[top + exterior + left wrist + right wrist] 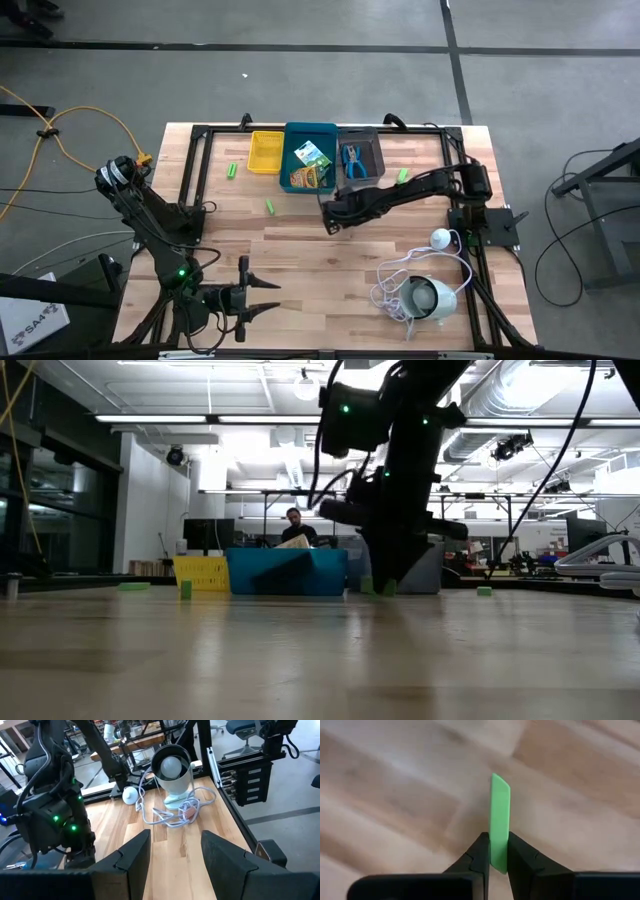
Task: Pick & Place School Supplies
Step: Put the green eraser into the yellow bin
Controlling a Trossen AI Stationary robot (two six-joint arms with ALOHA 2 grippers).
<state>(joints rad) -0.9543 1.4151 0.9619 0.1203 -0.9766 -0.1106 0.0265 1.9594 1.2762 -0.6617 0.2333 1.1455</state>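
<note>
With its fingers pinched on a green stubby piece [500, 822], the right gripper [331, 215] sits low over the middle of the table [330, 270].

That green piece stands up between the two dark fingers [477, 855], its tip poking out past them above bare wood — a clean pinch. Beyond the gripper, at the far edge, the bins line up: yellow bin [265, 152] on the left, blue bin [311, 158] with the crayon boxes [311, 165] inside, grey bin [361, 158] holding the blue-handled pliers [353, 163]. More green pieces lie loose — one [232, 171] left of the yellow bin, one [270, 206] nearer, one [403, 175] right of the grey bin. Over at the near left corner the left gripper [262, 297] waits, fingers spread, nothing between them. Near right lies the round white device [432, 298] with its coiled cord [392, 290].
</note>
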